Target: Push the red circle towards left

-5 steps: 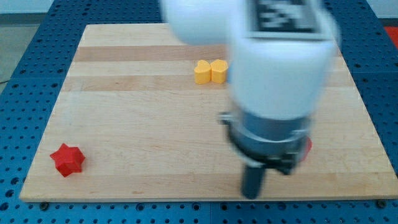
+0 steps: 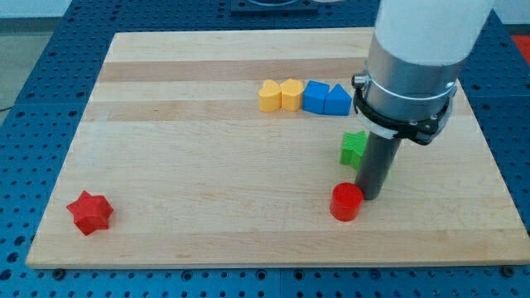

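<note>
The red circle (image 2: 346, 202) lies on the wooden board (image 2: 207, 182) near the view's bottom, right of centre. My tip (image 2: 370, 195) stands right against the circle's right side, touching or almost touching it. A green block (image 2: 354, 148) sits just above the tip, partly hidden behind the rod. A red star (image 2: 89, 212) lies far off at the board's bottom left.
A row of blocks stands near the view's top centre: two yellow blocks (image 2: 280, 95), a blue block (image 2: 315, 97) and a blue triangle (image 2: 337, 100). The arm's white body (image 2: 418, 50) hides the board's top right. The board's bottom edge runs close below the red circle.
The arm has moved right and toward the view's top, uncovering the blue blocks, the green block and the red circle. The tip now stands beside the red circle's right side.
</note>
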Available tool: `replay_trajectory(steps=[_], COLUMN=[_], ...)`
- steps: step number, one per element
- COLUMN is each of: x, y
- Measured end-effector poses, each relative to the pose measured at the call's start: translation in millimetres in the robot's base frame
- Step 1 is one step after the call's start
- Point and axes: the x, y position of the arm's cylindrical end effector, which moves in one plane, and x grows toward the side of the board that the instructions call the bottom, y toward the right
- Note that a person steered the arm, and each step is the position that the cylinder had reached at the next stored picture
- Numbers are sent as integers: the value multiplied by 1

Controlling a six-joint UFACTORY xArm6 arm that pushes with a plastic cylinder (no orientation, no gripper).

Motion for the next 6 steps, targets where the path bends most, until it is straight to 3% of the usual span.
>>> replay_trajectory(steps=[2,4,5,6], x=[26,26,26,28], y=[10,-131,-169,-161])
